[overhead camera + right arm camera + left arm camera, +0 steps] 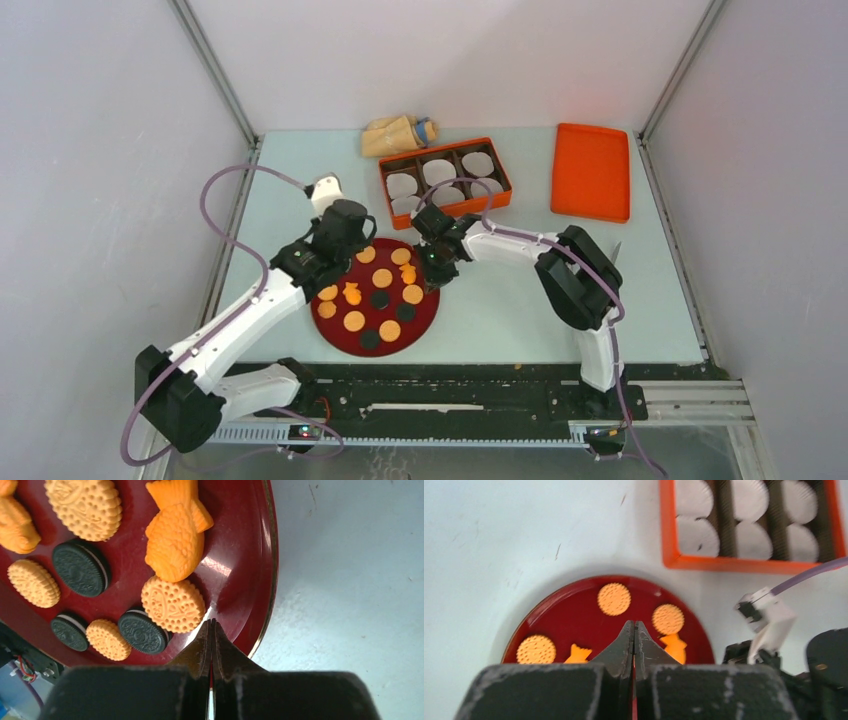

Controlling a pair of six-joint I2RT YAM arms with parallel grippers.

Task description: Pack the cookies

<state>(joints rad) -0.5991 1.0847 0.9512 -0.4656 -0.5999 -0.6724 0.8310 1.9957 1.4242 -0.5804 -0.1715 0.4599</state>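
**Cookies All on the Plate, Both Claws Clenched Empty**

The pale, flat tabletop [500,320] carried everything within reach of both arms. The round dark-red glossy plate [424,318] sat on the near side between the two arms, probably so that either could pick from it. Every cookie lay on it. Just beyond it on the far side stood the orange rectangular compartment box [501,170]. It was open and fitted with white round paper liners [438,171], with no cookie inside, so packing looked not yet begun. The flat orange plastic lid [591,171] lay well apart at the far right, seemingly parked there to leave the box open.

The left claw [634,630] hovered over the plate's far left part, its jaws pressed together on nothing. The right claw [212,630] hung at the plate's right rim, likewise clenched and empty. Each would have to open before a pick.

The round orange-tan stamped cookies [173,604] and the dark round sandwich cookies [81,568] lay flat and mostly apart, with no long axis to speak of. The bright orange fish-shaped cookie [175,540] beside the right claw also lay flat. Its long axis ran near to far, tail toward the box and head toward the near edge.
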